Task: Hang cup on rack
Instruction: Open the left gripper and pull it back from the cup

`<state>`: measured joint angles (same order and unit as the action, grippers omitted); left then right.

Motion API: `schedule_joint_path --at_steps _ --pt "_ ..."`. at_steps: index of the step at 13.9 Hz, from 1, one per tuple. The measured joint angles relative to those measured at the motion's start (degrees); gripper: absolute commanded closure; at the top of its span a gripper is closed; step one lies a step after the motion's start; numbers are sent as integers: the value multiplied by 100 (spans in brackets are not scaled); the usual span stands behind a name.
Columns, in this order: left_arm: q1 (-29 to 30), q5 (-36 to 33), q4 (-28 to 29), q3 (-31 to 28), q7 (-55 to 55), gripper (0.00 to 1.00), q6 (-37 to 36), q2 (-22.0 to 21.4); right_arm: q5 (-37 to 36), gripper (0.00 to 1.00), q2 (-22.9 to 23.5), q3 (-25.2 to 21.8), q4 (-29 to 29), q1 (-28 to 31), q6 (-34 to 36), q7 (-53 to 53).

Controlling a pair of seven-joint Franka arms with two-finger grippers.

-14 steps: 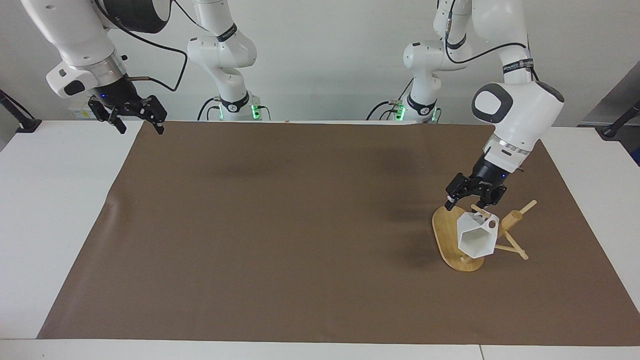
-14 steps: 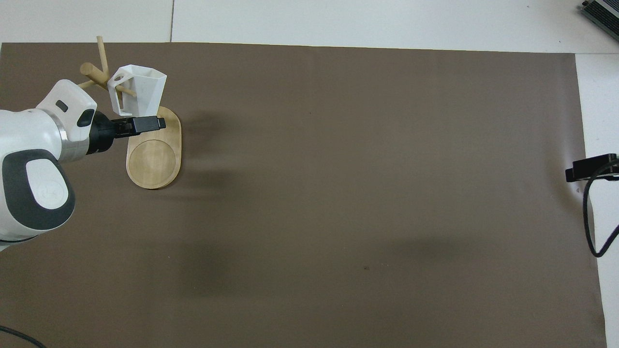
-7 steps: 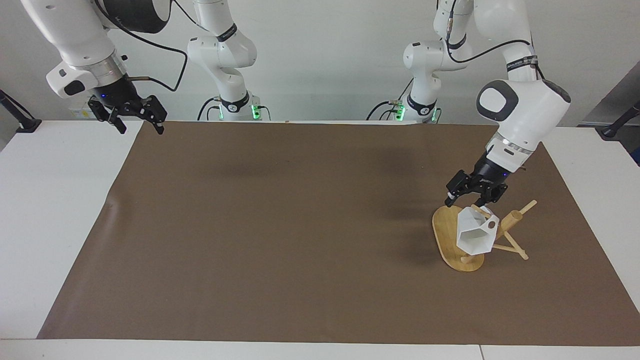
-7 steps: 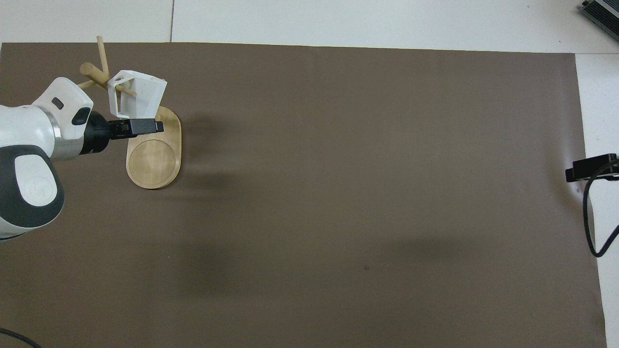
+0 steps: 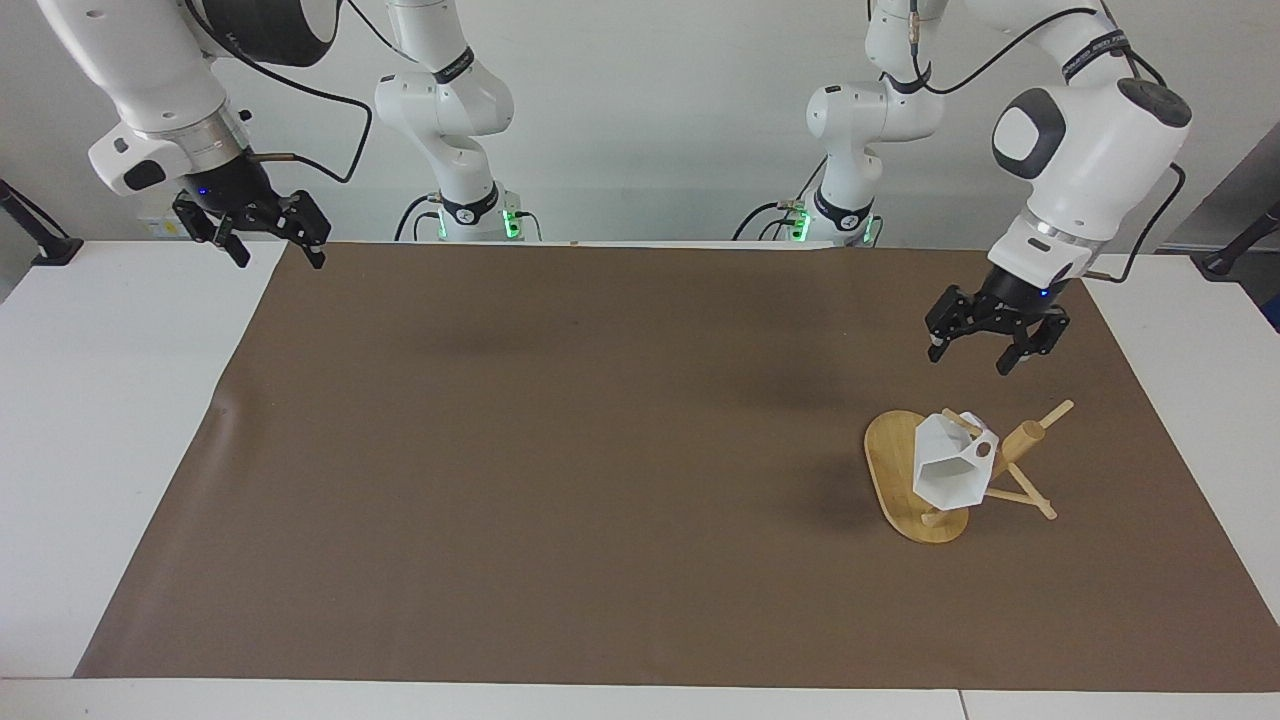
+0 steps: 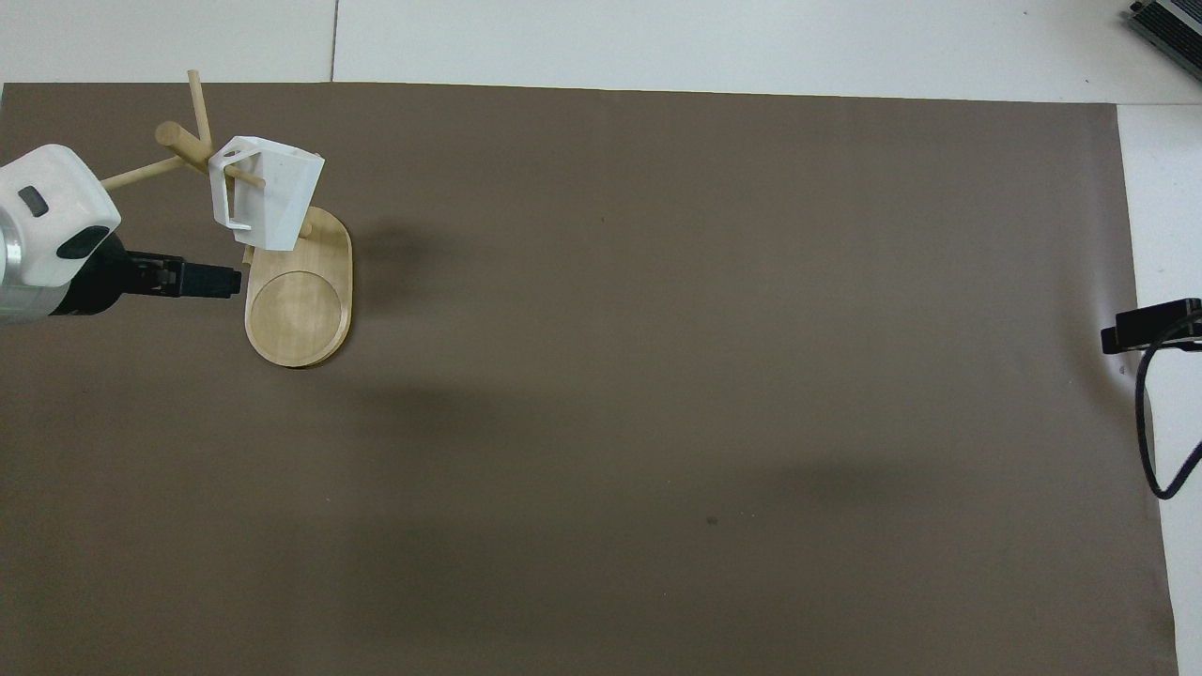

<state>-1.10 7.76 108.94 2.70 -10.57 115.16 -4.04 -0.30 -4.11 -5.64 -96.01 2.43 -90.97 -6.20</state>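
The white faceted cup [image 5: 950,470] hangs by its handle on a thin peg of the bamboo rack [image 5: 890,462], mouth tilted down over the oval base. It shows the same way in the overhead view, with the cup [image 6: 272,192] on the rack [image 6: 300,310]. The rack stands toward the left arm's end of the table. My left gripper [image 5: 970,358] is open and empty, raised in the air clear of the cup, beside the rack base in the overhead view [image 6: 230,280]. My right gripper [image 5: 282,258] is open and empty, waiting over the right arm's end of the table [image 6: 1148,325].
A brown mat [image 5: 600,450] covers most of the white table [image 5: 110,400]. A black cable [image 6: 1150,422] loops by the right gripper at the mat's edge.
My left gripper has lifted up and drawn back from the cup toward the robots. The cup stays hanging on the peg and has settled a little. The right arm has not moved.
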Motion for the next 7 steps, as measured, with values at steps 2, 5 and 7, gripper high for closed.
schedule_joint_path --at_steps 2,5,7 --pt "0 -210 -317 0 0 0 -823 -163 1 0 0 17 0 -16 0 0" --pt "23 -606 -1098 -12 4 0 -1895 -191 1 0 0 17 0 -26 0 0" --pt "59 -638 -1528 -13 4 0 -2348 -191 1 0 0 17 0 -26 0 0"
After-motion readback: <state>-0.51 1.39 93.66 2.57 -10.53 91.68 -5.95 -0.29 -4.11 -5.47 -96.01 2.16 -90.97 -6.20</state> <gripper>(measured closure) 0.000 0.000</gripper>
